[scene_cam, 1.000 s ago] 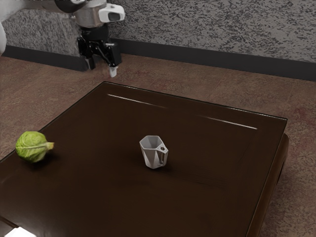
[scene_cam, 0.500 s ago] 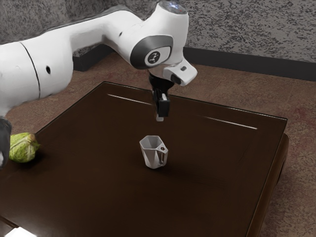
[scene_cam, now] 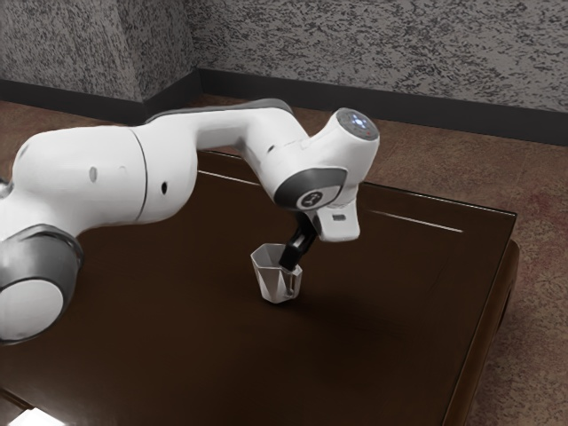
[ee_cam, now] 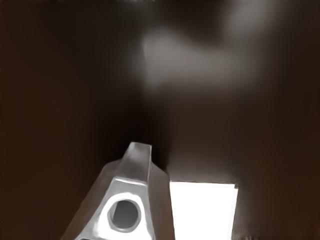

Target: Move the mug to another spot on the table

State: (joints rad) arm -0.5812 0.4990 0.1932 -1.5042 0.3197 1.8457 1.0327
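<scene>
A small grey faceted mug (scene_cam: 275, 277) stands upright near the middle of the dark brown table (scene_cam: 399, 293). My black gripper (scene_cam: 290, 259) has come down onto the mug's rim on its handle side, at the exterior view's right of the mug. The white arm (scene_cam: 177, 177) sweeps in from the exterior view's left and bends down over it. In the wrist view the mug's handle with its round hole (ee_cam: 125, 212) lies close under my hand, on the dark tabletop (ee_cam: 75, 100).
The table's far edge (scene_cam: 417, 197) and the edge at the exterior view's right (scene_cam: 493, 302) drop to a brown carpet floor (scene_cam: 532, 177). My gripper's pale fingertip shows beside the mug in the wrist view.
My arm has swung from the far corner across the table and lowered, from hovering above the mug to its rim. The arm now covers the green cabbage seen earlier. The mug has not moved.
</scene>
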